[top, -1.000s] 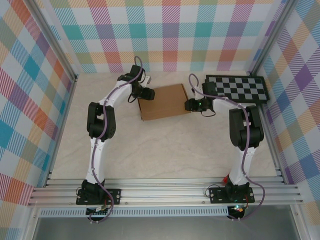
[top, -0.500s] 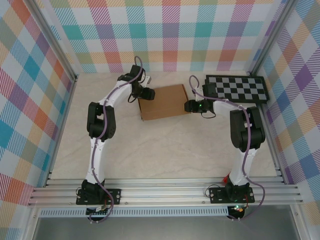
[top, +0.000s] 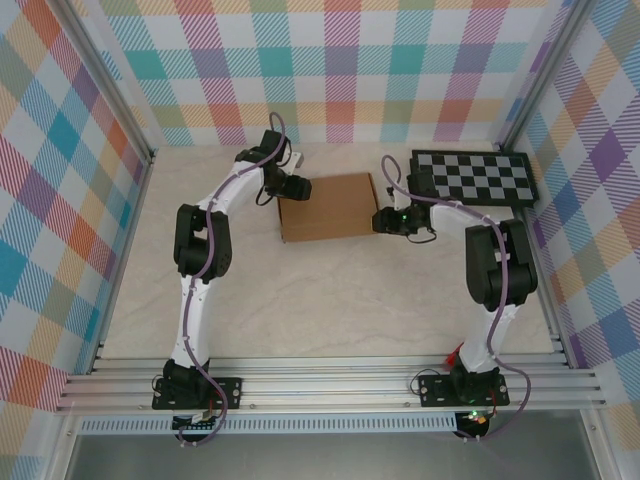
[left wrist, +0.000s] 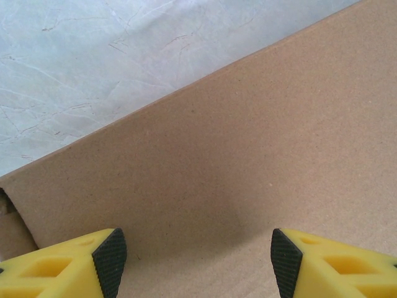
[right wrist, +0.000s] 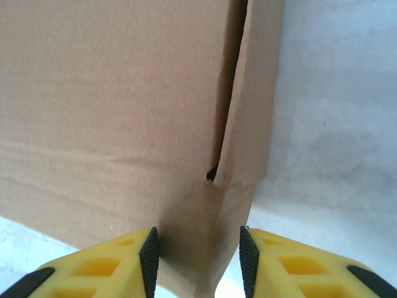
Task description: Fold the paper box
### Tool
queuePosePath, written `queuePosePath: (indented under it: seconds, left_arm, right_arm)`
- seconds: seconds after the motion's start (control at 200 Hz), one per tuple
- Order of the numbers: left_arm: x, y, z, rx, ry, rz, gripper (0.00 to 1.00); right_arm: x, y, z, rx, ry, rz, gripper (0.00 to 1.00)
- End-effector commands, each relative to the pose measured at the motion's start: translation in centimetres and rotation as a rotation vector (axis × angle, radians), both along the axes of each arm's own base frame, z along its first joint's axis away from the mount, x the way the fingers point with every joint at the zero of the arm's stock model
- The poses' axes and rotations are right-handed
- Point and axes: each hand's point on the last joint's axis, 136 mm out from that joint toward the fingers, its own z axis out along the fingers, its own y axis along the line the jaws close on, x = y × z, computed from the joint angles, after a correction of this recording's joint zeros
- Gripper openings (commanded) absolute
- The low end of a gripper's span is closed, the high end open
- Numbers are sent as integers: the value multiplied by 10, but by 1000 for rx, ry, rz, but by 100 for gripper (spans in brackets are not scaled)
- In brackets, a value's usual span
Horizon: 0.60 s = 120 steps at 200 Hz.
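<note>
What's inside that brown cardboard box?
The paper box looks closed, so its inside is covered. In the right wrist view, a dark slit beside a side flap reveals nothing.

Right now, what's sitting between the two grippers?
The paper box lies between the left gripper and the right gripper, as the top view shows.

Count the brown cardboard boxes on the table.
1. The plain brown cardboard box lies between the left gripper and right gripper, left of the black-and-white checkerboard panel; none appears hidden.

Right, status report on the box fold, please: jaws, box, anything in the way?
Left jaws open over box. Right jaws astride its corner flap, grip unclear. Checkerboard lies apart.
</note>
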Motion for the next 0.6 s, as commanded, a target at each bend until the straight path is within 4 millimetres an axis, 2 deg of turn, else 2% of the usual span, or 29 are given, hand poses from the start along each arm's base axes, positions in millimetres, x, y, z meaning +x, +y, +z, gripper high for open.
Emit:
queuePosePath:
  seconds: [0.0,0.23,0.455,0.595]
  left_arm:
    - [-22,5,-30,16,129,-6,66]
    - [-22,5,-32,13,136,-5,67]
    - [-24,1,-37,-1,151,-16,66]
    - [-25,-1,-39,-13,161,-24,66]
  right_arm:
    - [-14,-2,-1,8,45,4,33]
    - [-9,-2,-8,6,61,-9,24]
    - [-3,-16,-33,-71,142,-129,20]
    - [-1,-18,-51,-84,182,-193,17]
